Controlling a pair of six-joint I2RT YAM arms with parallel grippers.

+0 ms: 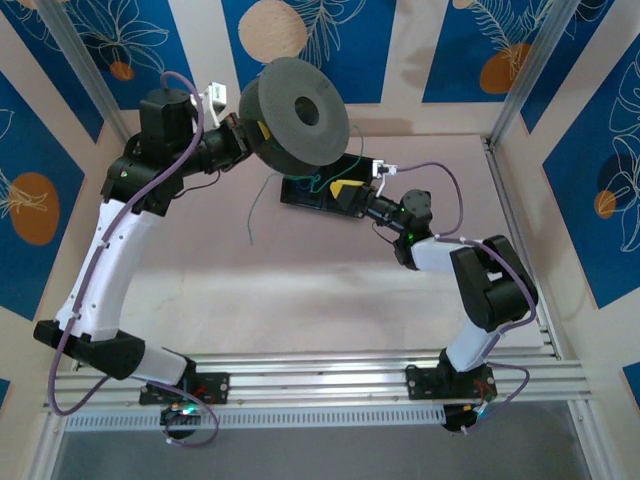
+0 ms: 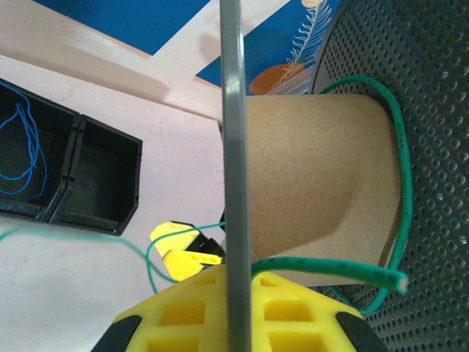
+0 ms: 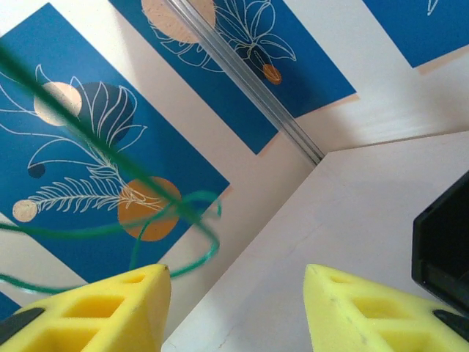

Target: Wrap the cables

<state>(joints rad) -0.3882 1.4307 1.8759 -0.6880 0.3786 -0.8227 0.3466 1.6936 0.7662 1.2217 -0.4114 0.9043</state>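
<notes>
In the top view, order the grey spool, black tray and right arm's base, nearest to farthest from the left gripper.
1. The grey spool, held by the left gripper.
2. The black tray, mid-table.
3. The right arm's base, on the front rail.

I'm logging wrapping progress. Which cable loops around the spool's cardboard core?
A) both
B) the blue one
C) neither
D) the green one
D: in the left wrist view the green cable curves around the cardboard core of the spool, while the blue cable lies in the black tray.
</notes>
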